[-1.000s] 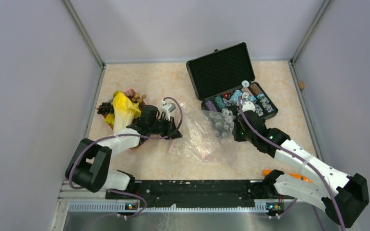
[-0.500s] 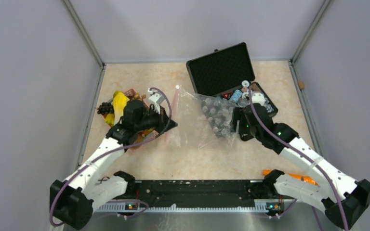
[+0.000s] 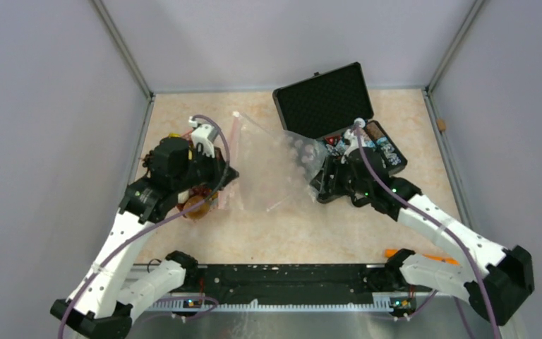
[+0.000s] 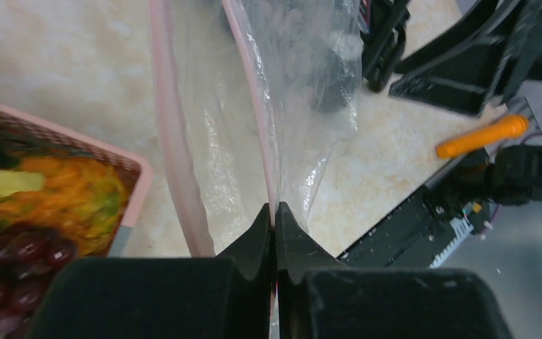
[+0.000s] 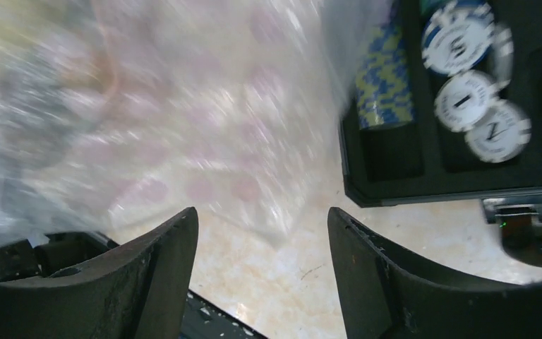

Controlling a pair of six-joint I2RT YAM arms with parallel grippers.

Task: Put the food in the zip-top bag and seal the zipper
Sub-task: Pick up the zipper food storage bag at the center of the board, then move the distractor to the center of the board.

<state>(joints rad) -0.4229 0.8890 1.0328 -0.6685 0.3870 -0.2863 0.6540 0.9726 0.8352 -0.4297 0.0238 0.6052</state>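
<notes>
Since a second ago the left arm [image 3: 123,233] has swung back toward the far left, drawing the bag [image 3: 272,166] out across the counter [image 3: 254,233], and the right jaws have opened. The left jaws are clenched on the pink zipper [image 4: 254,120] at the bag's mouth; the other lip hangs apart beside it. The right jaws stand released, nothing between them, with the bag's spotted plastic just ahead.

The food [image 4: 56,191] lies in the pink basket [image 4: 135,185] beside the mouth, mostly hidden under the left arm from above. The bag's far corner overlaps the open black case [image 3: 324,102] of poker chips [image 5: 466,99]. An orange tool [image 4: 481,135] lies near the base rail [image 3: 282,275].
</notes>
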